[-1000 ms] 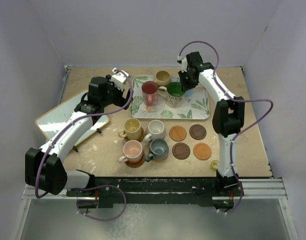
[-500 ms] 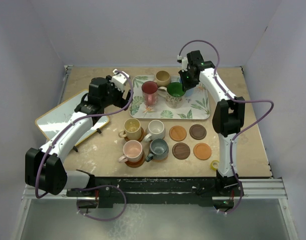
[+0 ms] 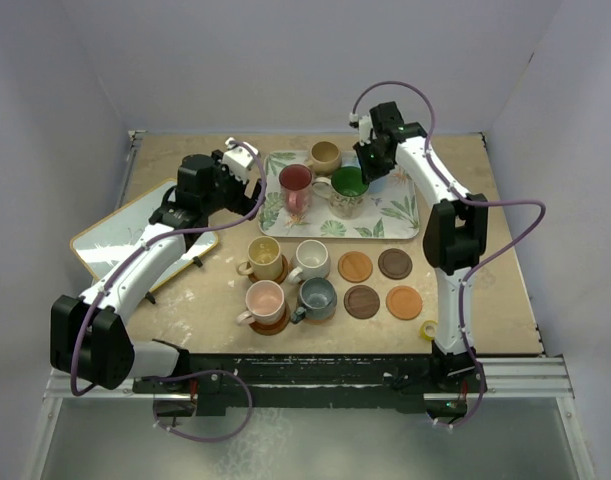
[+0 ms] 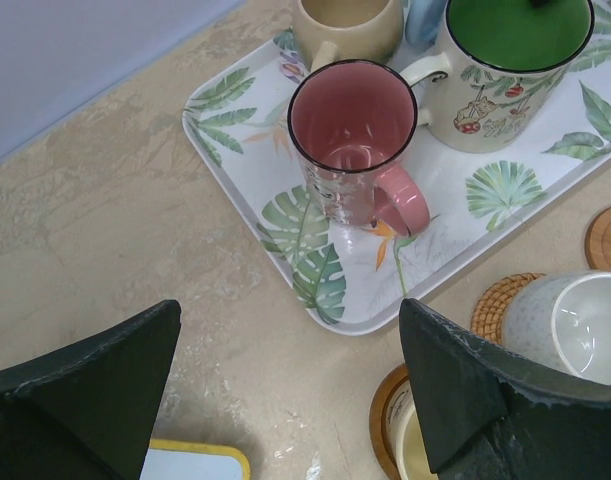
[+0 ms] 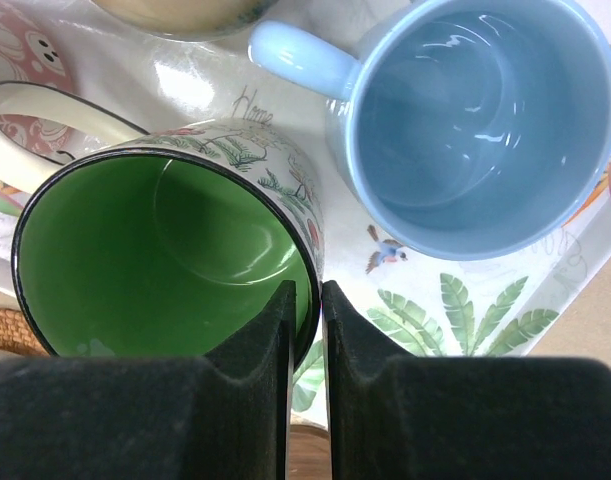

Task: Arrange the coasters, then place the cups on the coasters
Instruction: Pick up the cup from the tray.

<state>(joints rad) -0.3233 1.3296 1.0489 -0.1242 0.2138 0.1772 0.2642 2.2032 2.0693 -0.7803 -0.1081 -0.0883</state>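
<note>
On the leaf-print tray [image 3: 395, 212] stand a green cup [image 3: 349, 184], a dark red cup [image 3: 296, 180] and a tan cup [image 3: 325, 155]. My right gripper [image 5: 307, 300] is shut on the green cup [image 5: 165, 250], one finger inside its rim and one outside. A blue cup [image 5: 475, 120] sits just beyond it. My left gripper [image 4: 290, 390] hangs open over bare table near the tray's left corner, short of the dark red cup [image 4: 355, 140]. Yellow [image 3: 264, 255], white [image 3: 312, 258], pink [image 3: 265, 300] and grey [image 3: 317, 297] cups stand on coasters. Several coasters [image 3: 355, 266] lie bare to their right.
A flat board with a yellow edge [image 3: 115, 235] lies at the left under my left arm. A small yellow tape roll [image 3: 427, 330] sits near the front right, by the right arm's base. Walls close in the table's back and sides.
My right gripper's fingers have closed onto the green cup's rim and shifted slightly to the left. The left arm has stayed still and open.
</note>
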